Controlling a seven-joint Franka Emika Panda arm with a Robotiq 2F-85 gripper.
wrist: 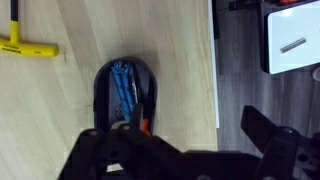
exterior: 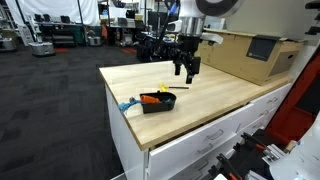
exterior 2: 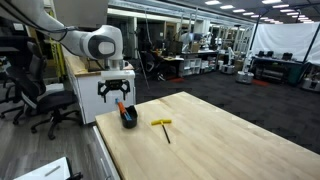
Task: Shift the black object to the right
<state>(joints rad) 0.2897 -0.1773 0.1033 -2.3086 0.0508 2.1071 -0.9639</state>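
Note:
The black object is a small black dish [exterior: 158, 101] holding a blue item and an orange item, near the edge of the wooden table [exterior: 215, 95]. It also shows in an exterior view [exterior 2: 128, 118] and in the wrist view [wrist: 125, 88]. My gripper [exterior: 187, 70] hangs above the table, well above the dish [exterior 2: 115, 95], open and empty. In the wrist view [wrist: 190, 150] one finger is over the dish's near end and the other is out past the table edge.
A yellow T-shaped tool [exterior: 165, 88] lies on the table beside the dish; it also shows in an exterior view [exterior 2: 162, 125] and the wrist view [wrist: 25, 45]. A cardboard box [exterior: 250, 55] stands at the back. A white sheet [wrist: 290, 45] lies below the table edge.

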